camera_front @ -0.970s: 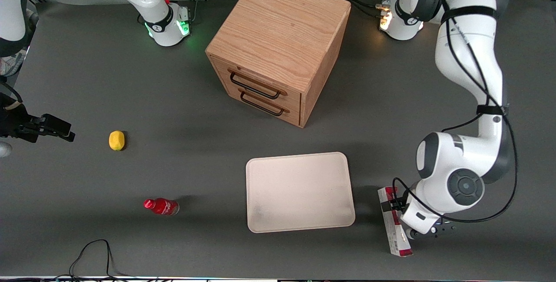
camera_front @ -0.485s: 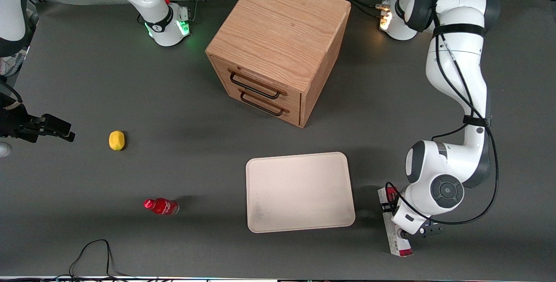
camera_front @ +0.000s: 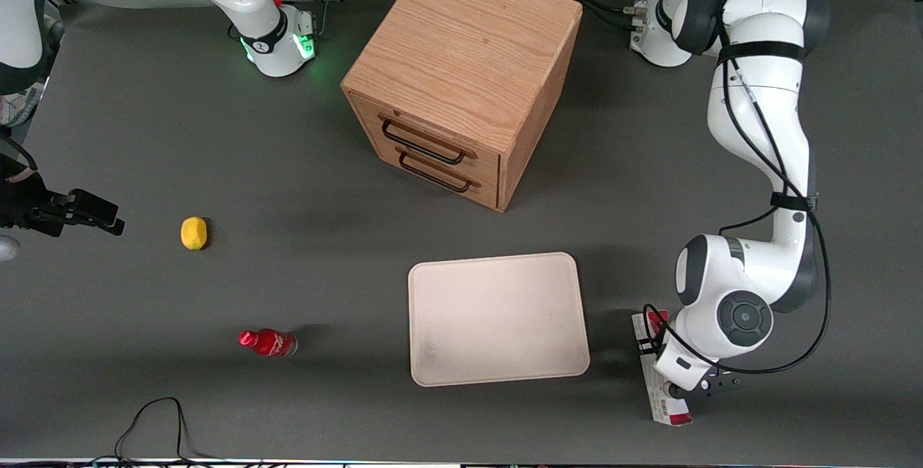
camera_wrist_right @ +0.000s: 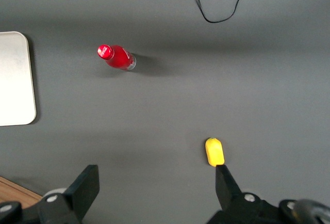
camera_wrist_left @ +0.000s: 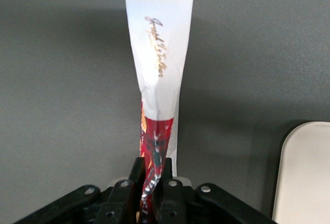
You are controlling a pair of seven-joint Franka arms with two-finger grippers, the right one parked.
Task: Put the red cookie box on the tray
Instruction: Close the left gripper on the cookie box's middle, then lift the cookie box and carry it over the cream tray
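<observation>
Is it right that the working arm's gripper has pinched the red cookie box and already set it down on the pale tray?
Not quite. The gripper is shut on the red cookie box, squeezing it thin, but the box is not on the tray. The front view shows the box beside the tray, toward the working arm's end of the table, and the tray bare.

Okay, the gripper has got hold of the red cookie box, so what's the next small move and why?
Probably lift it straight up a little. The gripper is shut on the red cookie box, pinching it so the carton creases, and the box seems to lie low by the table beside the tray. The tray has a low rim, so the box needs some height before it is carried over.
</observation>
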